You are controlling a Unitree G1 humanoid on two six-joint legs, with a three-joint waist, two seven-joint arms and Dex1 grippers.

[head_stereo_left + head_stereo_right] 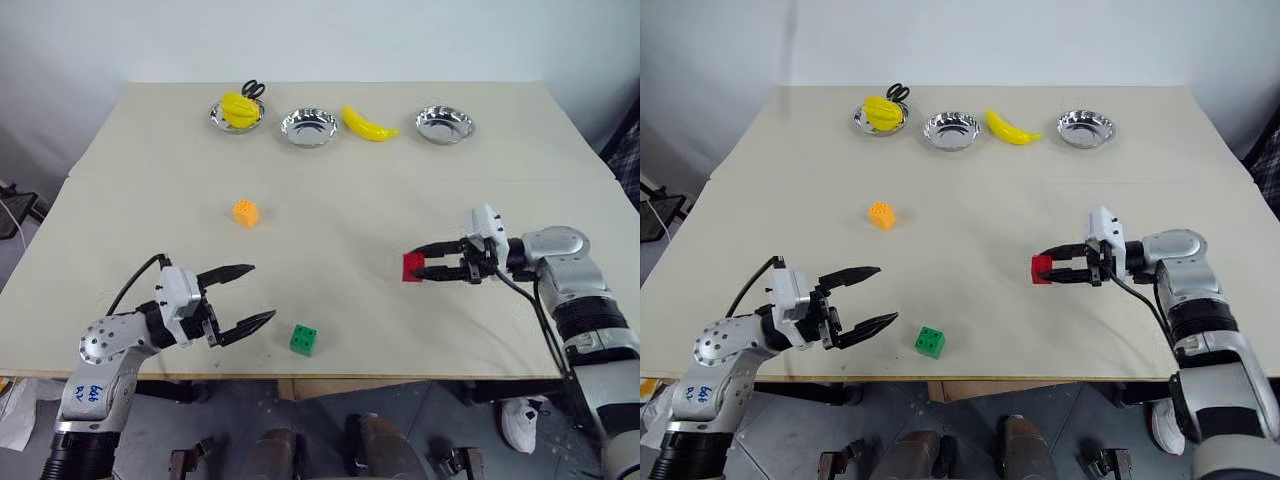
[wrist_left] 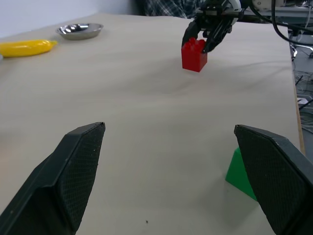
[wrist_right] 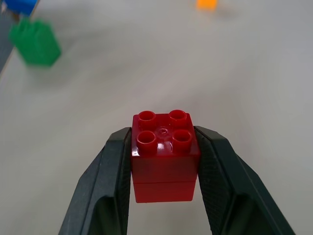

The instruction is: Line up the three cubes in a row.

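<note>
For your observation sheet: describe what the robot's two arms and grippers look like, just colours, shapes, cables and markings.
Both arms are silver-grey metal with rounded joints. Each gripper, left gripper and right gripper, has a white housing and two black tapered jaws with textured inner faces. Black cables loop along both wrists. The left arm bears blue handwritten marks.

Three steel bowls [image 1: 309,127] stand in a row along the far edge of the bench [image 1: 330,215]. The leftmost bowl [image 1: 237,116] contains yellow bananas [image 1: 238,108]; black scissors [image 1: 254,89] lie behind it. A single banana [image 1: 368,124] lies between the other two bowls.
</note>
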